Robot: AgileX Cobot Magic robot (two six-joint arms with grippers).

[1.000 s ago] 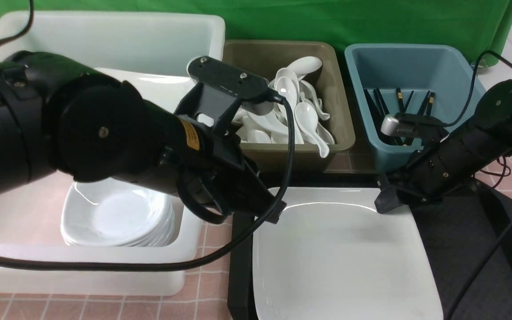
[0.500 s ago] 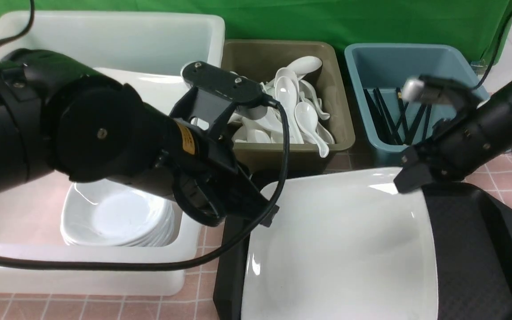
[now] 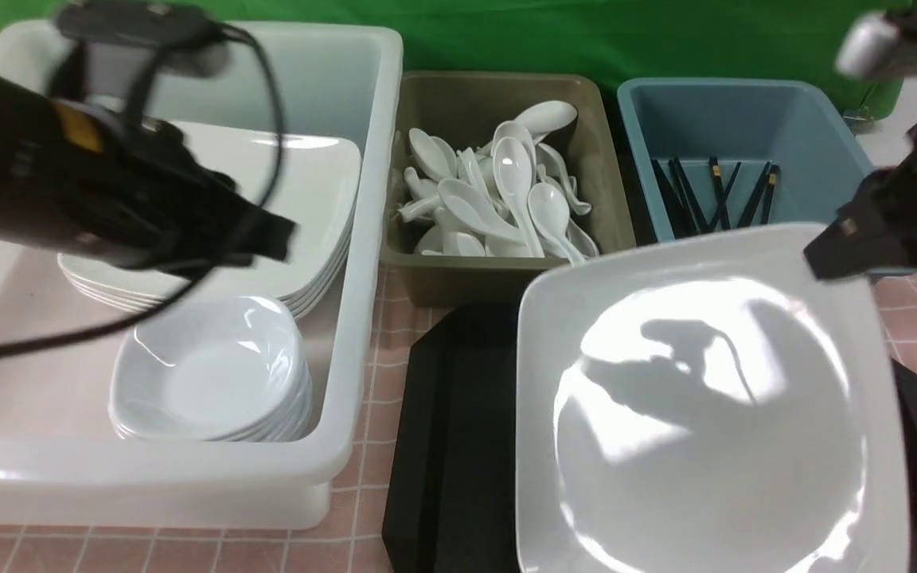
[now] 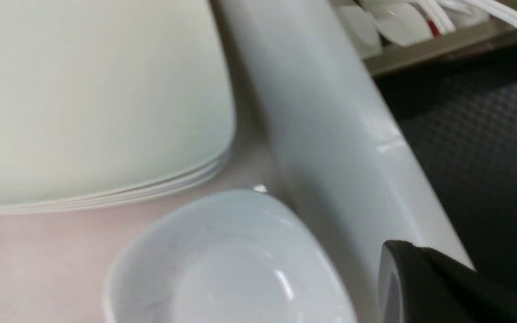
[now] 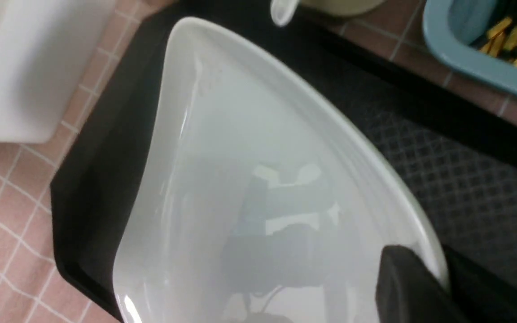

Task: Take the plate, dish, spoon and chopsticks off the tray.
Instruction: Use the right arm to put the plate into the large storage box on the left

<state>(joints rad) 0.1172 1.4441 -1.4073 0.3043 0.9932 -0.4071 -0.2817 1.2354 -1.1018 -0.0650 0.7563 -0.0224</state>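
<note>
A large white tub (image 3: 363, 239) sits on the left of the pink tiled tabletop (image 3: 379, 374), holding a stack of flat white plates (image 3: 307, 207) toward its back and a stack of small white dishes (image 3: 212, 374) nearer the front. Just beside it stands an olive tub (image 3: 498, 278) with a loose heap of white spoons (image 3: 498, 199). Further right is a blue tub (image 3: 745, 119) – black gold-banded chopsticks (image 3: 713, 195) lie in it. A green backdrop (image 3: 586, 40) hangs behind all three.
</note>
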